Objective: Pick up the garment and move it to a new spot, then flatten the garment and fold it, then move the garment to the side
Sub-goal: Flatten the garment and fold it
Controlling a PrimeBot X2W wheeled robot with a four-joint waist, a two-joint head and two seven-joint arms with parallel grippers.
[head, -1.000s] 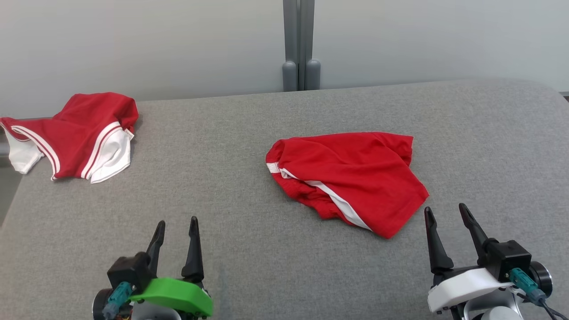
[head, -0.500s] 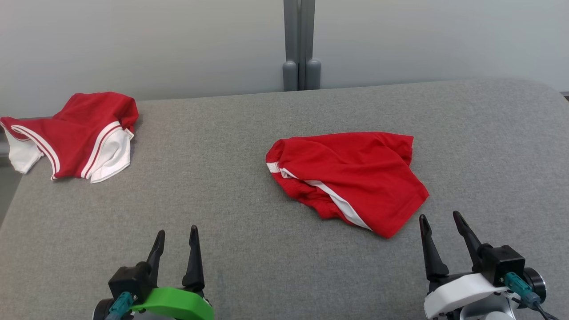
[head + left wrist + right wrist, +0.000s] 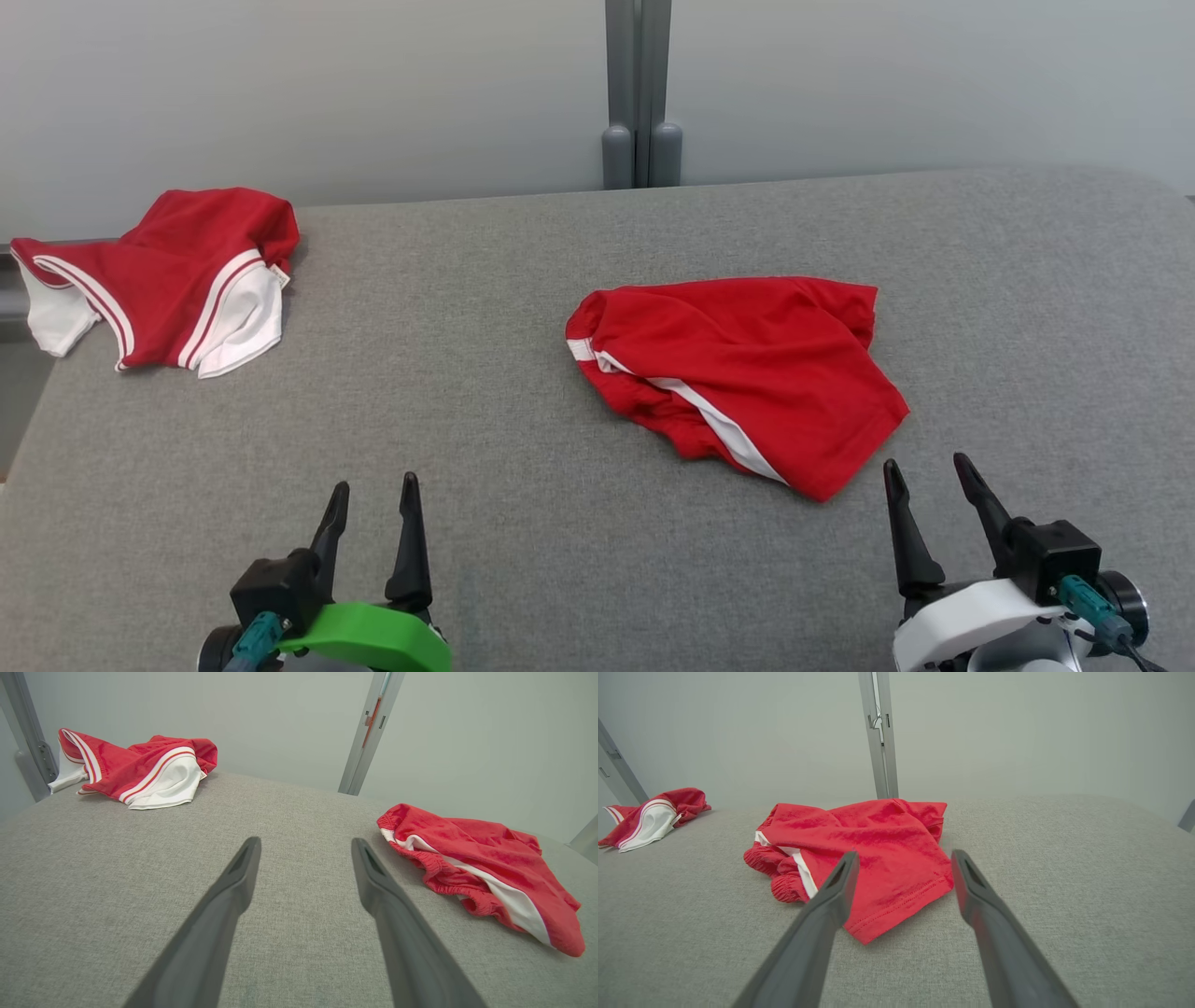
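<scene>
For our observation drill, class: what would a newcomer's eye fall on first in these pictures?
The crumpled red shorts with a white side stripe, lying right of centre on the grey fabric table, stand out first. Next comes a second red-and-white garment, bunched at the table's far left corner. Near the front edge, the left gripper and right gripper hover open and empty.

Open tabletop (image 3: 439,317) between garment (image 3: 747,364) and cloth (image 3: 173,271)
</scene>
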